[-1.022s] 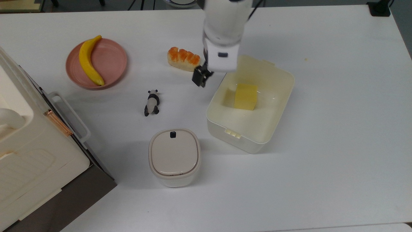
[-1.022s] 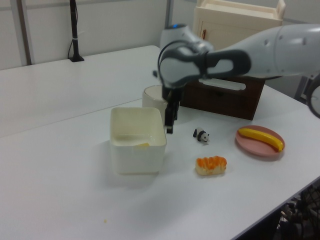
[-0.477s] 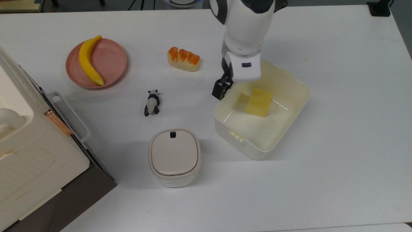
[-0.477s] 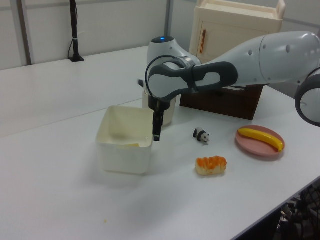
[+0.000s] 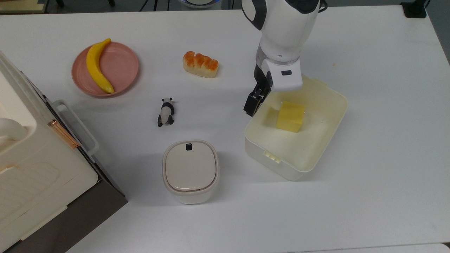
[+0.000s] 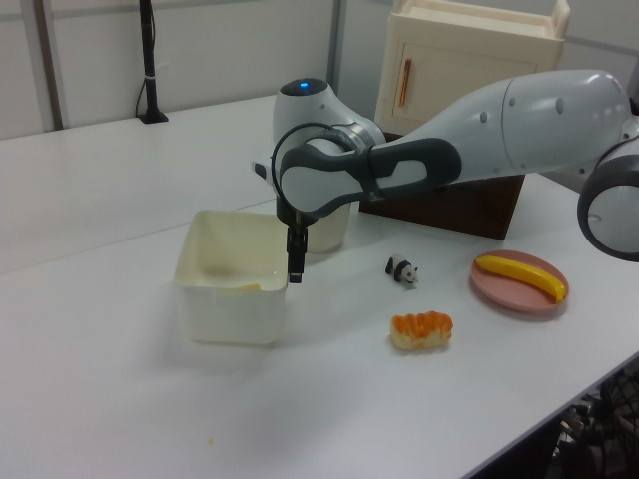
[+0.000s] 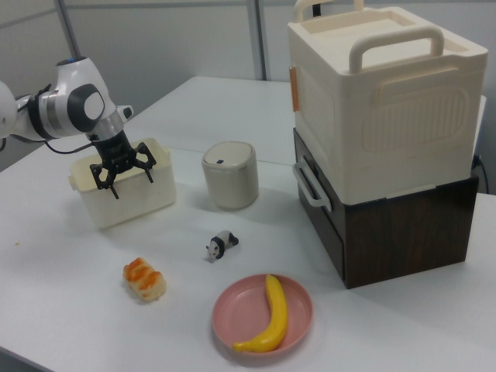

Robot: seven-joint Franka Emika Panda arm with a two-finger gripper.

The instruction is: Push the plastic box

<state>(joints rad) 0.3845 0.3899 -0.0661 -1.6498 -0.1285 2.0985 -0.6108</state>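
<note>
White table (image 5: pixel 379 105) — rounded cream plastic box (image 5: pixel 318 156)

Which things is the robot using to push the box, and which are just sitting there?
In the job:
- plastic box
- gripper, at the box's wall
- yellow block, riding inside the box

Just sitting there:
- banana on the pink plate
- toy panda
- bread roll
- small lidded container
- big storage case
</note>
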